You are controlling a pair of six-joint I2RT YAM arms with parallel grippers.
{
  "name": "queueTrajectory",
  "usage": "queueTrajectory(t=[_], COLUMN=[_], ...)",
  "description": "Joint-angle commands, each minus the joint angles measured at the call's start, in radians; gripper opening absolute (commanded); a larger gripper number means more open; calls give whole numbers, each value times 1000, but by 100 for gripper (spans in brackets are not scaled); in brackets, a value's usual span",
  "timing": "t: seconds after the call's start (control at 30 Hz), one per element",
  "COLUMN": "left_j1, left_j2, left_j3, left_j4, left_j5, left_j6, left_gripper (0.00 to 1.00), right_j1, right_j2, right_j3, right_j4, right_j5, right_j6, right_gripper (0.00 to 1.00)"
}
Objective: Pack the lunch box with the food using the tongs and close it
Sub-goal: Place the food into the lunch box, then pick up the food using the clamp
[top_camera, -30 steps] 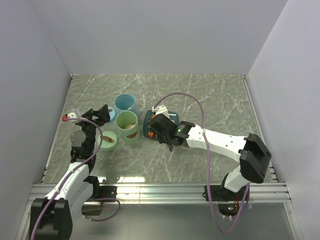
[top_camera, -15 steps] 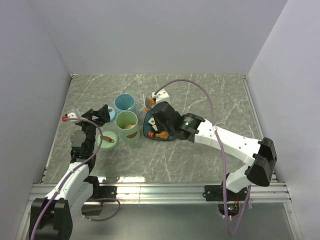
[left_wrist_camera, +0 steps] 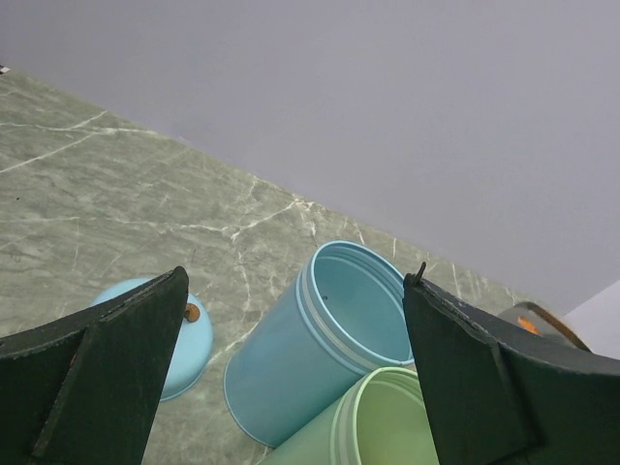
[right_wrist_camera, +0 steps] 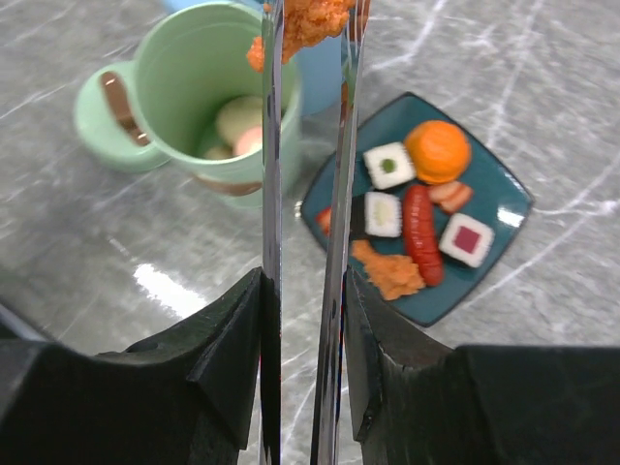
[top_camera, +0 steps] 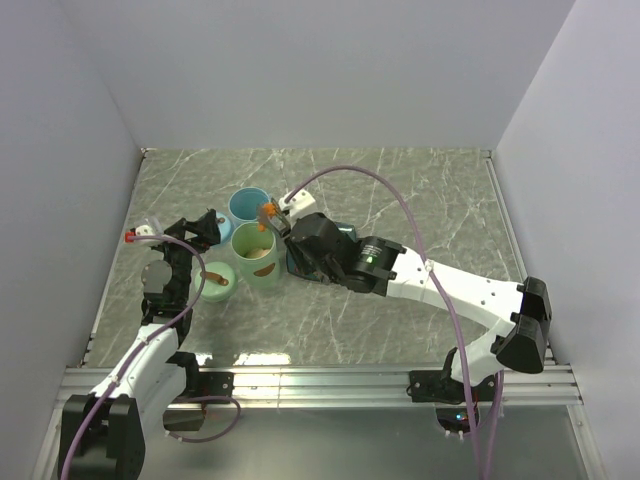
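Clamped with the right pincer (right_wrist_camera: 305,368) around the silver tongs (right_wrist_camera: 272,174), both thin arms pressed close together and running far-left from the fingers. Pinched at the tong tips: an orange chunk (right_wrist_camera: 308,17), held up off the bench (top_camera: 420,190), over the far right rim of the green cup (right_wrist_camera: 167,92) and just beside the blue cup (left_wrist_camera: 291,378). Inside the green cup: a beige ball (right_wrist_camera: 235,118) and a pink piece (right_wrist_camera: 252,142). Just right of that cup, on the teal plate (right_wrist_camera: 496,205): an orange ball (right_wrist_camera: 438,150), a red sausage (right_wrist_camera: 422,232), three white squares and an orange crumbly lump (right_wrist_camera: 387,273). Left of the green cup, flat on the bench: a green lid (right_wrist_camera: 95,136) with a brown handle. Left of the blue cup: a blue lid (left_wrist_camera: 189,344). At the left side, the left pincer (left_wrist_camera: 296,283) spread wide, gripping nothing, aimed at the blue cup.
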Motion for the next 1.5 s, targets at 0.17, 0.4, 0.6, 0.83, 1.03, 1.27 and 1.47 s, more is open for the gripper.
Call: queueTrajectory(t=[0.17,0.4,0.6,0.83,1.03,1.27,1.47], left_j1=[5,5,5,5,3,5,5], left_j2=[-5,-9,-6,-3,-5,-6,-8], left_j3=[10,7,9,9,9,9,10], left_j4=[33,31,31,33,33,30,27], left_j5=[-4,-5,-5,-7,-7,-4,-1], left_j6=[-21,-21,-20,-20,-20,-21,-21], left_gripper=[99,99,99,100,99,99,99], right_j1=[43,44,44,44,39,-13,-86], right_j2=[-58,-44,-51,-103,-171,-186,-148], right_j3=[-8,5,-5,-44,-155,-288,-330], right_j4=[50,38,50,40,12,-26,-14], right_j5=[-12,12,23,89,144,149,149], right_j6=[-15,-10,-13,13,91,200,217], right_gripper=[36,58,62,63,63,63,63])
